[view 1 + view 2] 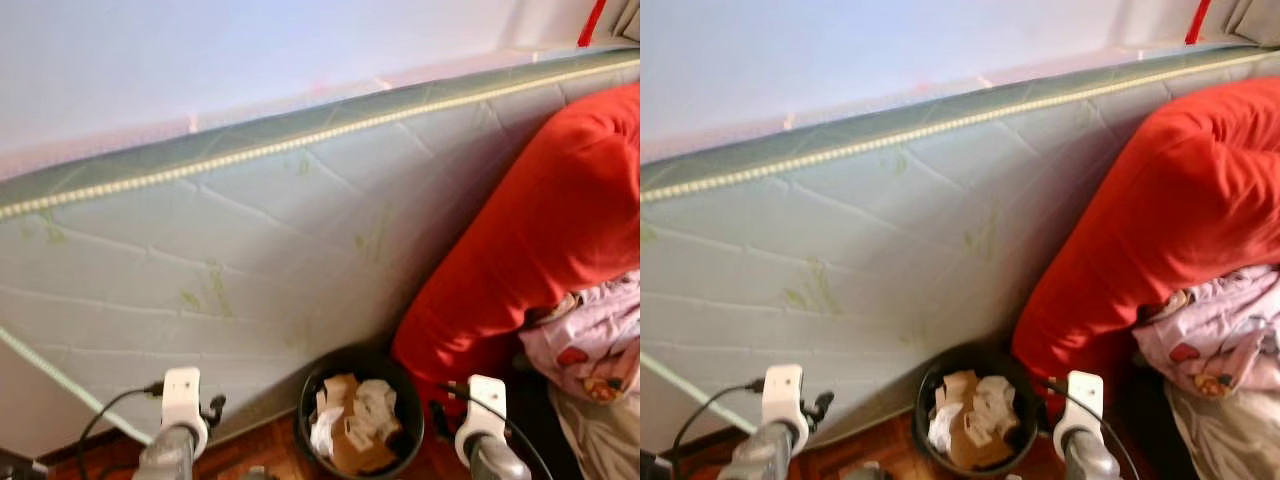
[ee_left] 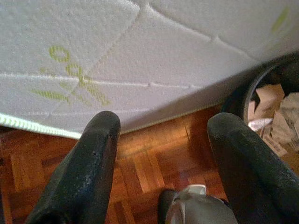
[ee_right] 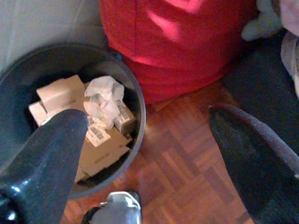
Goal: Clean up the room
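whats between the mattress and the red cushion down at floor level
A black bin of cardboard and crumpled paper stands there, between mattress and red cushion, in both eye views.

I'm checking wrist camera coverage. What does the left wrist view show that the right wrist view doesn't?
Left wrist view alone: the mattress's green leaf print and its pale beaded edge. Right wrist view alone: the red cushion and the bin's crumpled paper. Both share the black bin of cardboard boxes, the parquet floor, and an open gripper in front.
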### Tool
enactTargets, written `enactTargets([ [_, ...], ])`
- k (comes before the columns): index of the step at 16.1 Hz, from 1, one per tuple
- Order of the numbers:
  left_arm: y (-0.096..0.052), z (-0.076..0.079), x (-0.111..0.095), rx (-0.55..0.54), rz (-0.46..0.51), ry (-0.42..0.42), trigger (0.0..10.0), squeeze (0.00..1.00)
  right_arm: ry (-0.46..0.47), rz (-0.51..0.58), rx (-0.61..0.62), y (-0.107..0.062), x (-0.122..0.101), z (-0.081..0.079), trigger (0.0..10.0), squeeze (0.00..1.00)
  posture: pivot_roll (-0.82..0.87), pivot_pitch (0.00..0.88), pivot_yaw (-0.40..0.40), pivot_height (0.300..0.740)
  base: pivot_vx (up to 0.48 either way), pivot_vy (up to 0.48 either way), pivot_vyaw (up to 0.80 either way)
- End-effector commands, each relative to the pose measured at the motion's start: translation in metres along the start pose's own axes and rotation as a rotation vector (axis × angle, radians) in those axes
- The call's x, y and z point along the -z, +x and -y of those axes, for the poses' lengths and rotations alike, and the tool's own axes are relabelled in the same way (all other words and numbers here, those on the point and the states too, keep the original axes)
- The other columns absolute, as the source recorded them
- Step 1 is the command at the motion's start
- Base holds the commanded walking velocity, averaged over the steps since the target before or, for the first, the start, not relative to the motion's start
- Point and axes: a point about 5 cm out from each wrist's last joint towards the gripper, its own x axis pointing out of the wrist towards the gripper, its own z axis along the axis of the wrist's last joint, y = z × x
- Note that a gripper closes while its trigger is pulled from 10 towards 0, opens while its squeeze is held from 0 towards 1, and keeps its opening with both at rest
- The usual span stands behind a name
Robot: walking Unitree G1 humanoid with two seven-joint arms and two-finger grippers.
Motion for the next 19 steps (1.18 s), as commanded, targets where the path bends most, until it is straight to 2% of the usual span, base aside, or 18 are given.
enactTargets([
  [1,-0.003,-0.001,0.012,-0.014,-0.031,0.001,10.0,0.00,-0.016,-0.021,0.004,-0.001,0.004,0.004,10.0,0.00,0.19,0.000,-0.048,0.736,0.000,0.000,0.00],
  [5,-0.007,-0.006,0.022,-0.029,-0.066,0.002,10.0,0.00,-0.046,-0.008,-0.013,0.000,-0.003,0.005,10.0,0.00,0.19,0.000,-0.049,0.740,0.000,0.000,0.00],
  [8,-0.014,-0.013,0.039,-0.045,-0.127,-0.002,10.0,0.00,-0.035,-0.014,-0.026,0.000,0.000,0.005,10.0,0.00,0.18,0.000,-0.051,0.740,0.000,0.000,0.00],
  [10,-0.015,-0.013,0.044,-0.047,-0.149,-0.010,10.0,0.00,-0.074,-0.043,-0.051,-0.001,0.005,0.002,10.0,0.00,0.16,0.000,-0.050,0.740,0.000,0.000,0.00],
  [14,-0.013,-0.009,0.040,-0.044,-0.144,-0.020,10.0,0.00,-0.040,-0.046,-0.031,-0.001,0.005,0.005,10.0,0.00,0.15,0.000,-0.049,0.740,0.000,0.000,0.00],
  [17,-0.010,-0.011,0.032,-0.060,-0.129,-0.015,10.0,0.00,-0.048,-0.055,-0.026,-0.001,0.004,0.007,10.0,0.00,0.14,0.000,-0.046,0.740,0.000,0.000,0.00],
  [19,-0.010,-0.011,0.034,-0.059,-0.137,-0.018,10.0,0.00,-0.045,-0.053,-0.013,-0.001,0.004,0.011,10.0,0.00,0.14,0.000,-0.047,0.740,0.000,0.000,0.00],
])
